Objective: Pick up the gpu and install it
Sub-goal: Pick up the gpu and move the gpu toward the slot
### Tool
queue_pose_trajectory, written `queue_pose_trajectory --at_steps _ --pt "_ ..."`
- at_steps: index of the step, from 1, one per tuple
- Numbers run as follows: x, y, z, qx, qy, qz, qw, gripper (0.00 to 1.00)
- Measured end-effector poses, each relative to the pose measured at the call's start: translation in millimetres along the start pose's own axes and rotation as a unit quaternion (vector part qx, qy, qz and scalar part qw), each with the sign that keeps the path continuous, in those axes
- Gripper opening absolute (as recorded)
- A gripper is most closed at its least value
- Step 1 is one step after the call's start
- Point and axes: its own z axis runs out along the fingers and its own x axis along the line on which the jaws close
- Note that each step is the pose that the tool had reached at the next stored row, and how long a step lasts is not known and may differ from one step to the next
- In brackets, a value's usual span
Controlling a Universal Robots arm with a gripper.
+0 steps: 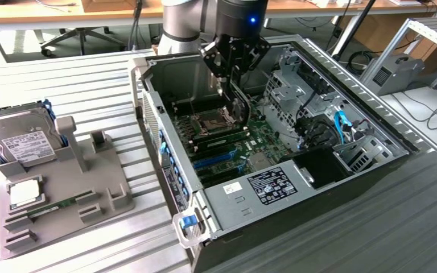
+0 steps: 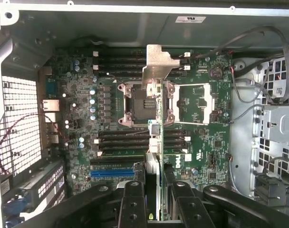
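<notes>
2 fingers (image 2: 134,202) of my gripper (image 2: 158,187) are pinched onto the gpu (image 2: 156,128). I see the card edge-on in the wrist view, with its silver bracket (image 2: 158,64) at the far end. It hangs over the motherboard (image 2: 206,142), just beside the CPU socket (image 2: 135,102). 1 blue expansion slot (image 2: 112,173) lies off to the side of the card, not under it.

In the exterior view my gripper (image 1: 234,57) sits above the open computer case (image 1: 370,133), at the end farthest from the labelled silver box (image 1: 272,187). The gpu (image 1: 239,102) hangs from it. I cannot tell whether the card touches the board.

On the slatted table (image 1: 66,85), near the exterior view's left edge, 1 grey fixture (image 1: 112,170) carries a hard drive (image 1: 23,145) at its far corner. A square processor (image 1: 25,193) and a green memory stick (image 1: 52,207) lie toward its near edge.
</notes>
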Motion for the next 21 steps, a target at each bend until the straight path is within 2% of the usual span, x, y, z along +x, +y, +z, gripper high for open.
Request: queue_pose_trajectory --at_steps 21 --pt "-13.2 0.4 10.9 0.0000 0.0000 0.000 1.0000 0.26"
